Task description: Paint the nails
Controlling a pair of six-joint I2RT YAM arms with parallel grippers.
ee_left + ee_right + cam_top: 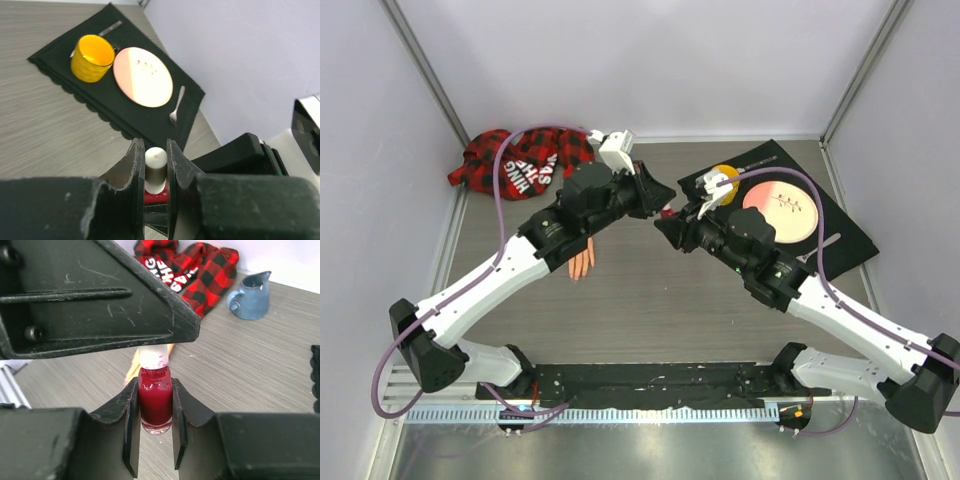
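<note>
the task looks barely started: near the mannequin hand (pixel 582 265), whose nails (pixel 579 274) show no polish, the right gripper (pixel 155 385) clamps the red polish bottle (pixel 155 402) while the left gripper (pixel 156 150) pinches its white cap (pixel 156 162), not yet off.

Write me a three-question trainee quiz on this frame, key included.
1. True or false: the right gripper clamps the red polish bottle by its glass body.
2. What is the left gripper shut on? A the white cap; B the bottle's glass body; C nothing.
3. Fill in: in the top view, the mannequin hand lies partly under the ___ arm.
Key: 1 true; 2 A; 3 left.
</note>
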